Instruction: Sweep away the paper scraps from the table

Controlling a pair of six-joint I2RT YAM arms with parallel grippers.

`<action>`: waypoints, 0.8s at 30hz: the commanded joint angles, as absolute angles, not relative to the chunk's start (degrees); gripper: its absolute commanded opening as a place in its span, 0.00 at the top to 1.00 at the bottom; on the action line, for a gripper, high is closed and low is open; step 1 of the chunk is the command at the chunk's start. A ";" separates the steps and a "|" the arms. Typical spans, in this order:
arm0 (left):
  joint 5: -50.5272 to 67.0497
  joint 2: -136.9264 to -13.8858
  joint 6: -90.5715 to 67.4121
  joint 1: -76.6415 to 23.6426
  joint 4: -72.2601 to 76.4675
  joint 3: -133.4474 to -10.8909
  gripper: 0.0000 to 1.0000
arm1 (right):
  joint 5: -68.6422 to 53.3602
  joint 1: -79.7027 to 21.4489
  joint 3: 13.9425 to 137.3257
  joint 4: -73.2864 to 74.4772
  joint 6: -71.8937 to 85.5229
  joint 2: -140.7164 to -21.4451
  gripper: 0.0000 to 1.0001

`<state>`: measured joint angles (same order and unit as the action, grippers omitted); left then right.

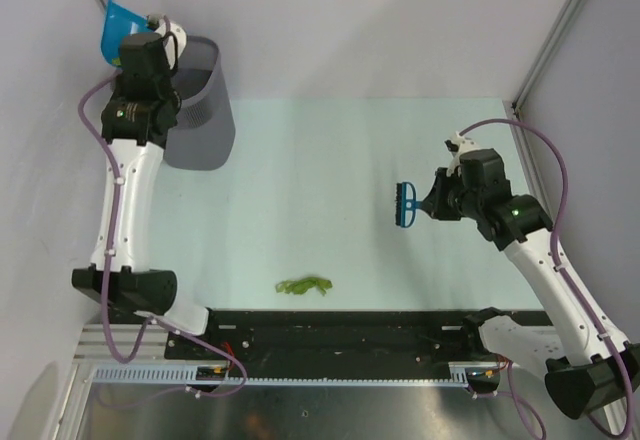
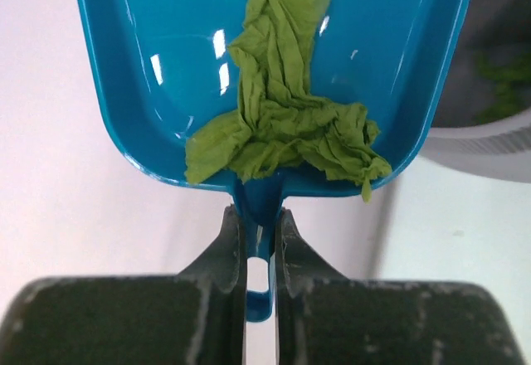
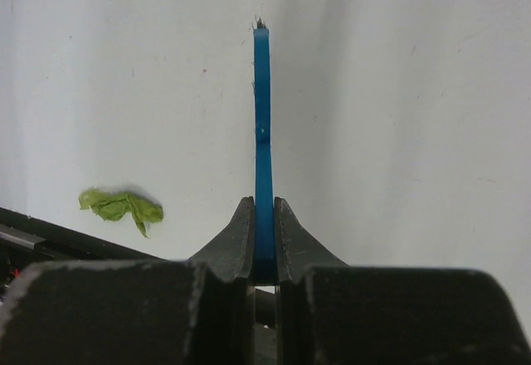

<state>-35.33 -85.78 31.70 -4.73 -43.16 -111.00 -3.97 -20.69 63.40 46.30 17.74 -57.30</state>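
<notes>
My left gripper is shut on the handle of a blue dustpan, raised at the far left beside the wastebasket. A crumpled wad of green paper scraps lies in the pan, down by its handle end. Over the right half of the pale green table, my right gripper is shut on a blue brush, which hangs above the surface. More green paper scraps lie on the table near its front edge, seen low and left in the right wrist view.
A grey wastebasket stands at the table's far left corner; its rim shows right of the dustpan, with green bits inside. A black rail runs along the near edge. White walls and metal posts enclose the table.
</notes>
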 commanded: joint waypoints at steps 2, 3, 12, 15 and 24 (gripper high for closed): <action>-52.99 -90.43 46.48 -4.75 -42.36 -116.89 1.00 | -4.83 -21.62 62.40 44.03 17.75 -55.72 1.00; -55.87 -91.66 48.84 -4.66 -42.28 -117.42 1.00 | -4.92 -21.62 62.23 43.86 17.75 -55.81 1.00; -66.08 -98.61 64.13 -6.15 -40.26 -122.33 1.00 | -5.01 -22.23 61.70 43.33 17.49 -55.81 1.00; -68.55 -101.68 69.41 -6.50 -39.20 -126.46 1.00 | -5.19 -22.24 61.70 43.16 17.40 -55.81 1.00; -73.30 -104.06 80.06 -8.00 -34.55 -124.19 1.00 | -5.63 -22.76 61.70 42.98 17.75 -55.20 1.00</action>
